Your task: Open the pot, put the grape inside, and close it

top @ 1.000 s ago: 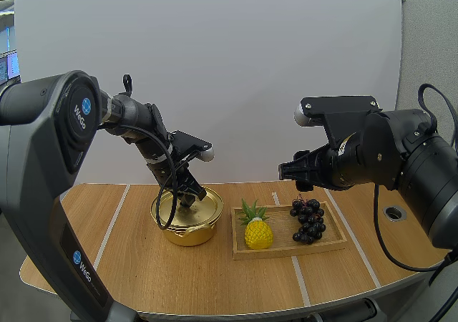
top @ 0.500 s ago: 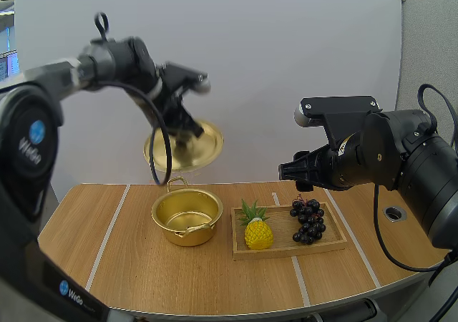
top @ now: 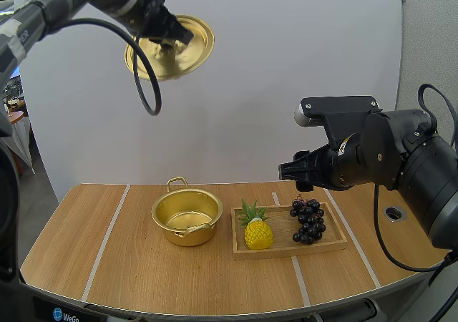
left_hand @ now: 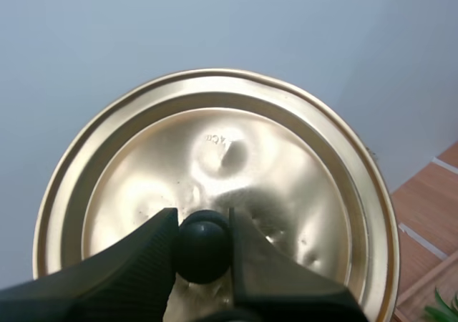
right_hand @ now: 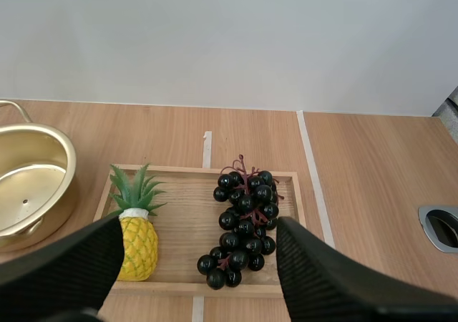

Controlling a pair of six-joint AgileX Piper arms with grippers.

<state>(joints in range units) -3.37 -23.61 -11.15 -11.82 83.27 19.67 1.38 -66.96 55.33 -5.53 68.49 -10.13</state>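
Lid (top: pixel 192 51) off, knob (left_hand: pixel 203 242) pinched in left gripper (top: pixel 170 37), upper left; pot (top: pixel 187 218) open; grapes (top: pixel 308 220) on tray (top: pixel 286 247); right gripper (top: pixel 290 173) spread wide, empty; loading, closing remain.

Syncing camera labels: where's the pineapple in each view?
High view: pineapple at the left end of the wooden tray, between pot and grapes.
Left wrist view: its green leaf tips by the tray edge, past the rim of the lid pinched by the left gripper.
Right wrist view: pineapple on the tray, between pot and grapes.
Shared landmark: the wooden tray.
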